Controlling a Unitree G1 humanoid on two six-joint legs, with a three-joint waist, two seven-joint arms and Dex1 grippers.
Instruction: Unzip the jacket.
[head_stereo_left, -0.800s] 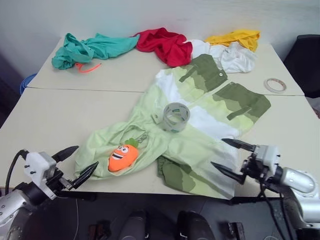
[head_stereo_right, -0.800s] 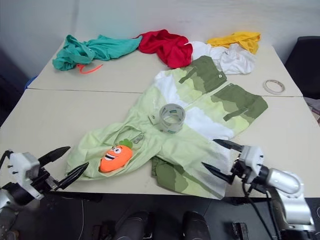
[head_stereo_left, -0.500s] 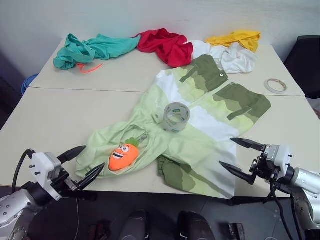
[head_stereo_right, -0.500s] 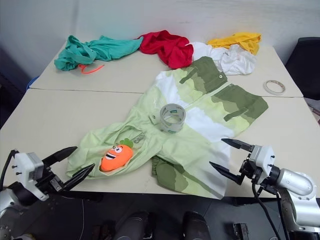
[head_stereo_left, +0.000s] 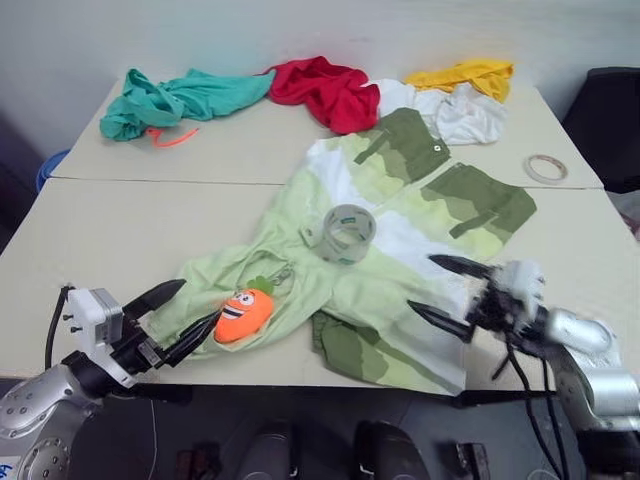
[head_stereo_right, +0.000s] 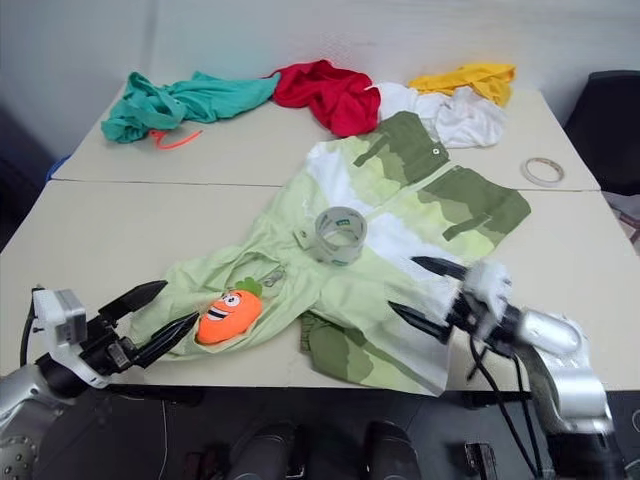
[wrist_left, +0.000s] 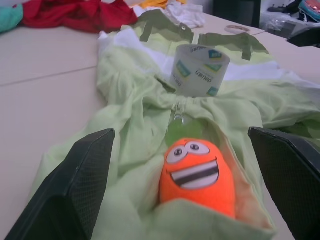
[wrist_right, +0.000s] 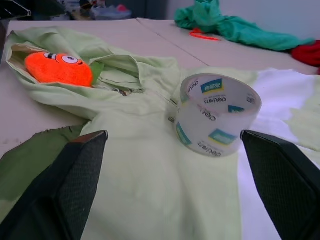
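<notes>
You're still pre-grasp: the jacket (head_stereo_left: 385, 240) lies zipped, running diagonally from the worktop's (head_stereo_left: 110, 230) near edge toward its far right, both left gripper (head_stereo_left: 181, 318) and right gripper (head_stereo_left: 448, 294) spread empty near that edge; the tape roll (head_stereo_left: 343, 232) and carrot toy (head_stereo_left: 244, 311) crowd the zipper pull (wrist_left: 178, 118), so clear them or reach between.

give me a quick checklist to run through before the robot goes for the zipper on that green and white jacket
1. Left gripper jaws open: ok.
2. Right gripper jaws open: ok.
3. Both grippers empty: ok.
4. Metal zipper pull visible near the collar: ok.
5. Pale lime, white and olive cloth jacket free of clutter: not ok; a clear tape roll sits on it and an orange plush carrot lies in the hood.
6. Zipper fully closed: cannot tell.
</notes>
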